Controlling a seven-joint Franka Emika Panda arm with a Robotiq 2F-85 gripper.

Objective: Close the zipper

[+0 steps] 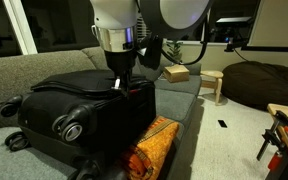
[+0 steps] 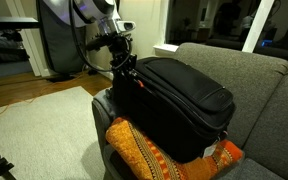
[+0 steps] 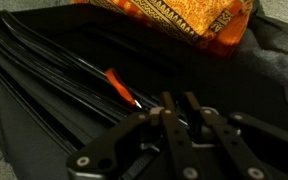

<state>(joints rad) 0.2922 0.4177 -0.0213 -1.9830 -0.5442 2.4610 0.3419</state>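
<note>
Pincer (image 3: 179, 100) closed at lower centre of wrist view — can't tell whether I'm holding anything — zipper (image 3: 74, 62) runs from its tips diagonally toward upper left along the suitcase (image 1: 84, 105) seam.

Large black soft fabric suitcase (image 2: 189, 90) top free overhead; orange patterned cushion (image 2: 149, 155) crowds near side, grey sofa backrest (image 2: 259, 75) right.

Gripper (image 3: 177, 102) pinched shut over the zipper (image 3: 84, 66) on the black suitcase (image 3: 24, 115).
</note>
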